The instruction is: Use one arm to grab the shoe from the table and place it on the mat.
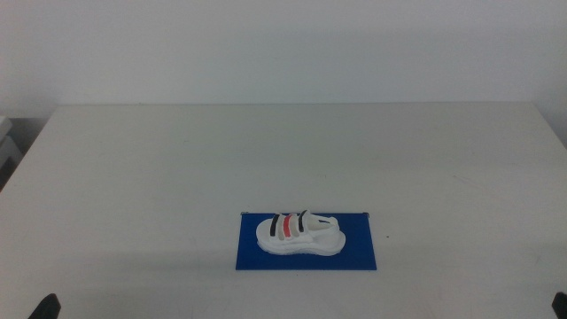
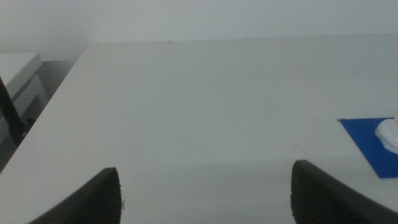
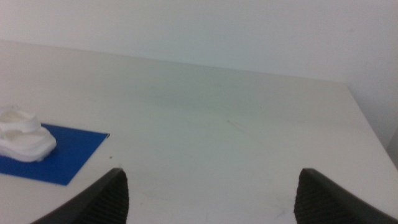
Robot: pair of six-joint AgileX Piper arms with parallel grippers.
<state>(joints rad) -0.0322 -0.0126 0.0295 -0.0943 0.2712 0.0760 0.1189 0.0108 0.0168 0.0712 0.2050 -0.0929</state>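
The white shoe (image 1: pixel 299 234) with two black straps and one red strap lies on the dark blue mat (image 1: pixel 359 252) near the table's front middle. Its white end also shows in the left wrist view (image 2: pixel 388 133) and in the right wrist view (image 3: pixel 22 138), on the mat (image 2: pixel 367 140) (image 3: pixel 71 152). My left gripper (image 2: pixel 205 193) is open and empty above the bare table (image 1: pixel 283 151), left of the mat. My right gripper (image 3: pixel 211 196) is open and empty, right of the mat. In the middle view only dark tips of both grippers show at the bottom edge.
A white wall rises behind the table's far edge. A pale cabinet (image 2: pixel 18 81) stands past the table's left edge, with a dark cable (image 2: pixel 12 112) in front of it. The table's right edge (image 3: pixel 367 124) runs close to the right gripper.
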